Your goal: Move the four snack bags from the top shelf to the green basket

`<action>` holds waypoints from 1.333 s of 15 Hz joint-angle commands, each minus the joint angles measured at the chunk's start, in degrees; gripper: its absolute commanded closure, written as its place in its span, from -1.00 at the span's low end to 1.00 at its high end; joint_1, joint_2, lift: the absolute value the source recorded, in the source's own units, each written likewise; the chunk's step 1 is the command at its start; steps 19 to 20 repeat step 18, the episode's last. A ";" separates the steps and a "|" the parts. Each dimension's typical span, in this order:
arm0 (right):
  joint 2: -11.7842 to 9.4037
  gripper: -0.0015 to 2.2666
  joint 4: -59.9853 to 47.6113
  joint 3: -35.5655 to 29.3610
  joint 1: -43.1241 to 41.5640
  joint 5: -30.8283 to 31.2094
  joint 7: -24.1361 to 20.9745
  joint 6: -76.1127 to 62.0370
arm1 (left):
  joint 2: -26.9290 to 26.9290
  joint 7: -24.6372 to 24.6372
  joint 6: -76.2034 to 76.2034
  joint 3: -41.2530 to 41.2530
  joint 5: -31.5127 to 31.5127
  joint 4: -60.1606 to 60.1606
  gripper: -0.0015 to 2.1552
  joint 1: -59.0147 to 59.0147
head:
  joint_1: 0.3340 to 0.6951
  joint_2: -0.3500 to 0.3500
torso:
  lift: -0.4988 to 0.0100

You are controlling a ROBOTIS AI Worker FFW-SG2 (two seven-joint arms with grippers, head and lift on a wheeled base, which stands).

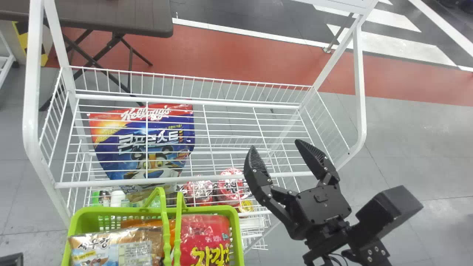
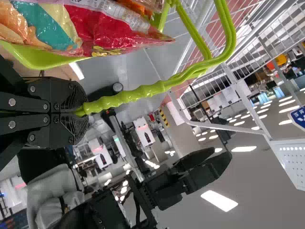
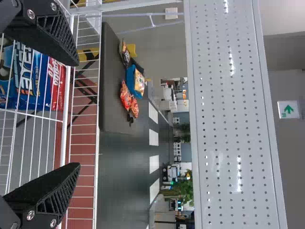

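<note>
Right claw (image 1: 276, 152), its two black fingers spread wide, hangs by the front right part of the white wire shelf (image 1: 236, 178). Left claw (image 2: 81, 110) is pressed together on the green handle (image 2: 143, 91) of the basket.

Left of the right claw and nearer the robot, the green basket (image 1: 153, 211) holds snack bags: a brown-and-blue bag (image 1: 118, 246), a red bag (image 1: 207, 236) and an orange bag (image 1: 144, 223) partly hidden between them. Farther left of that claw, a big blue cereal bag (image 1: 155, 147) shows through the shelf wires, and red-lidded tubs (image 1: 231, 186) sit on a lower level, nearer to it.

Past the claw, behind the rack, the floor turns from grey to a broad red strip (image 1: 236, 55), edged by a white line — then dark floor with bold white stripes (image 1: 399, 46). Beyond the shelf, to the right claw's far left, stands a dark folding bench (image 1: 111, 18), with colourful packets (image 3: 138, 82) lying on its top. Above that claw runs a white perforated panel (image 3: 228, 114) — beyond it hangs a green arrow sign (image 3: 288, 109). Leafy plants (image 3: 185, 191) stand deeper in the room, and ceiling lights (image 2: 219, 201) glow overhead.
</note>
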 commanded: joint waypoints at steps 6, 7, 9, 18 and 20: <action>0.05 -0.95 -0.06 0.08 0.25 0.14 0.09 -1.08 | -0.08 -0.08 0.00 0.00 0.00 -0.02 0.13 0.02 | 1.00 -1.00 | 0.96; 0.05 -0.95 -0.06 0.08 0.25 0.14 0.09 -1.26 | 0.01 -0.08 0.00 0.00 0.00 -0.11 0.13 0.02 | 1.00 -1.00 | 0.96; 0.05 -0.95 -0.06 0.08 0.25 0.14 0.09 -1.43 | -0.08 -0.08 0.00 0.09 0.00 -0.11 0.13 0.02 | 1.00 -1.00 | 0.96; 0.05 -0.94 0.03 0.08 -0.01 0.05 0.18 -1.26 | -0.08 -0.17 0.00 0.09 0.00 -0.11 0.13 0.02 | 1.00 -1.00 | 0.96; 0.05 -0.94 0.03 0.08 -0.01 0.05 0.18 -1.26 | -0.08 -0.17 0.00 0.09 0.00 -0.11 0.13 0.02 | 1.00 -1.00 | 0.96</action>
